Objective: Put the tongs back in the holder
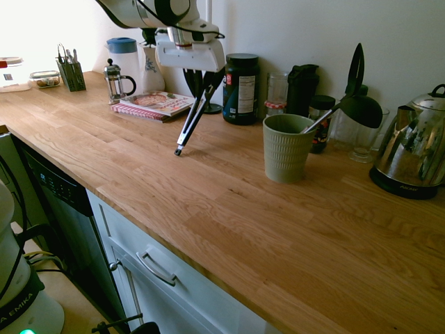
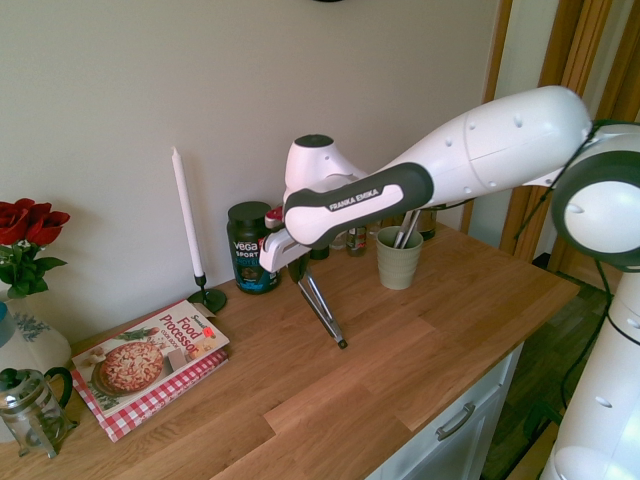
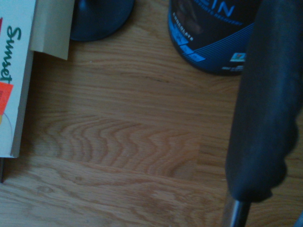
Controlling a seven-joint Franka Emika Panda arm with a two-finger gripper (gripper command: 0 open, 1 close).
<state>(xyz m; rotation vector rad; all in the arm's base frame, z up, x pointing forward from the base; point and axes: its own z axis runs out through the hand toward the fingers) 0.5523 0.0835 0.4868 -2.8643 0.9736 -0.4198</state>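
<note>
Holding the tongs [image 1: 192, 118] up over the counter [image 1: 229, 202], fingers [image 1: 202, 78] pinching them tight.
We're seeing them hanging tips-down, well apart from the green holder [image 1: 286, 147], which is sitting by the jars.

Honey-brown wooden countertop [image 1: 229, 209] with streaky grain. Sage-green holder [image 1: 287, 149] with vertical ribs. Silver tongs [image 1: 192, 120] with black tips, under a white gripper [image 1: 206, 85]. Black tub [image 1: 241, 89] with white label. Cookbook [image 2: 150, 360] showing a pizza, lying on a red-and-white checked book [image 2: 165, 392]. White candle [image 2: 186, 213]. Red roses [image 2: 28, 222].
</note>
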